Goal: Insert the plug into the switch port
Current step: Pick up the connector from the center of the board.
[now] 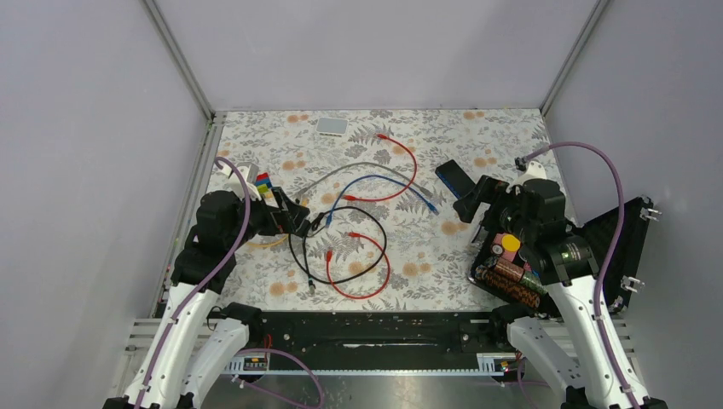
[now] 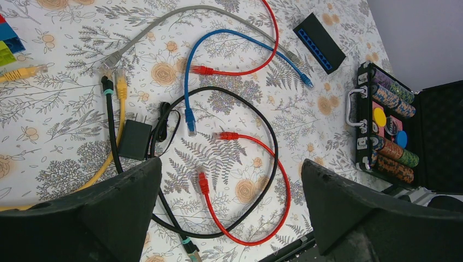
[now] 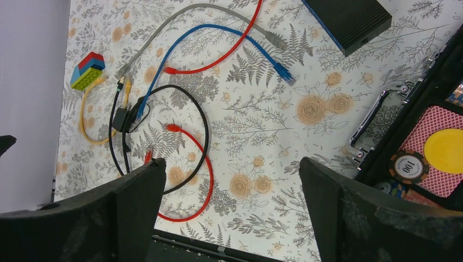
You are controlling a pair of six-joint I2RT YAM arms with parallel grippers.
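Left jaws and right jaws both wide, empty. Switch (image 2: 319,41) sits toward desk's right edge, bare desk around it; right wrist view crops it.

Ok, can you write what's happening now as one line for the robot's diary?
left hand: open, empty | right hand: open, empty | switch: nothing plugged in | cables: loose on table

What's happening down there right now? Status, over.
Left gripper and right gripper open, empty. Switch box right side, nothing plugged in. Cables loose, overlapping mid-table. Chip case nearby, not blocking.
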